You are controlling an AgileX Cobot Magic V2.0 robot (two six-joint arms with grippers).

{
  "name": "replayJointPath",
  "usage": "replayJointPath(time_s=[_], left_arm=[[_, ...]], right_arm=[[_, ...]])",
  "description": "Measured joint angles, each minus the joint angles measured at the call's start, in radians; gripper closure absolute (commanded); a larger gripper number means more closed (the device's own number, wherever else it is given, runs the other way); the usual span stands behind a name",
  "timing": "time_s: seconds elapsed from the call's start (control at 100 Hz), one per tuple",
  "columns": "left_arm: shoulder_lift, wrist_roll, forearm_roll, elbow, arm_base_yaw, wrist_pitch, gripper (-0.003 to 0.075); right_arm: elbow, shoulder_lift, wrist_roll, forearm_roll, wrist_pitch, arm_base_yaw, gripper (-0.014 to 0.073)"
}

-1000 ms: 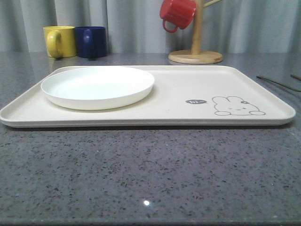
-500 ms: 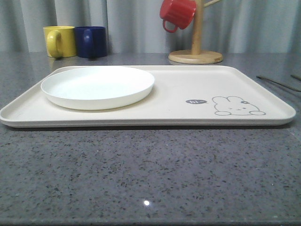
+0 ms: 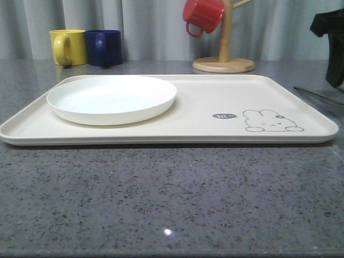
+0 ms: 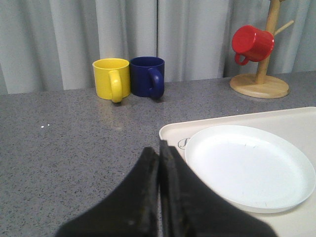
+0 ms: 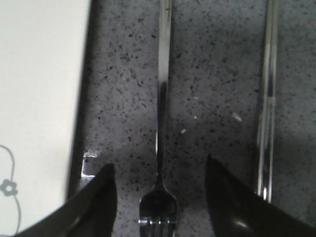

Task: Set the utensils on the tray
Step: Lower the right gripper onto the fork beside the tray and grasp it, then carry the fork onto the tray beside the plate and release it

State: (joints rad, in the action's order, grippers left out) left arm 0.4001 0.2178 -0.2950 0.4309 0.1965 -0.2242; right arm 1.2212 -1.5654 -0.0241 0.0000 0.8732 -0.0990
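The cream tray (image 3: 209,107) lies across the grey table, with the white plate (image 3: 112,99) on its left half. On the bare table to the tray's right lie a silver fork (image 5: 163,98) and a pair of metal chopsticks (image 5: 266,98); a slim utensil (image 3: 317,95) shows there in the front view. My right gripper (image 5: 159,165) hangs open above the fork, one finger on either side of the tines, touching nothing. The tray's edge (image 5: 39,98) runs alongside. My left gripper (image 4: 159,148) is shut and empty, held high above the table.
A yellow mug (image 3: 69,47) and a blue mug (image 3: 105,47) stand behind the tray at the back left. A red mug (image 3: 203,16) hangs on a wooden mug tree (image 3: 223,63) at the back. My right arm (image 3: 330,43) is dark at the right edge.
My right arm has come into the front view at the right edge, above the utensils. The tray, plate and mugs have not moved.
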Motion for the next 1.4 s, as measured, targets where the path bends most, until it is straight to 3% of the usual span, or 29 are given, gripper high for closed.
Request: replayJointPath(time_s=[0.44, 0.51, 0.68, 0.75, 1.11, 1.4], left_arm=[[0.0, 0.0, 0.0, 0.0, 0.0, 0.0, 0.0739], [0.0, 0.0, 0.0, 0.0, 0.0, 0.0, 0.0739], [0.0, 0.0, 0.0, 0.0, 0.0, 0.0, 0.0739], [0.0, 0.0, 0.0, 0.0, 0.0, 0.0, 0.0739], [0.0, 0.0, 0.0, 0.0, 0.0, 0.0, 0.0739], [0.0, 0.0, 0.0, 0.0, 0.0, 0.0, 0.0739]], right_arm=[[0.012, -0.107, 0.0, 0.0, -0.004, 0.0, 0.0195], [0.014, -0.107, 0.0, 0.0, -0.006, 0.0, 0.0261], [0.014, -0.109, 0.0, 0.0, -0.006, 0.0, 0.0531], [0.014, -0.109, 0.0, 0.0, -0.004, 0.0, 0.0592], [0.092, -0.084, -0.083, 0.0, 0.073, -0.011, 0.0598], [0.175, -0.028, -0.256, -0.007, 0.094, -0.187, 0.0598]])
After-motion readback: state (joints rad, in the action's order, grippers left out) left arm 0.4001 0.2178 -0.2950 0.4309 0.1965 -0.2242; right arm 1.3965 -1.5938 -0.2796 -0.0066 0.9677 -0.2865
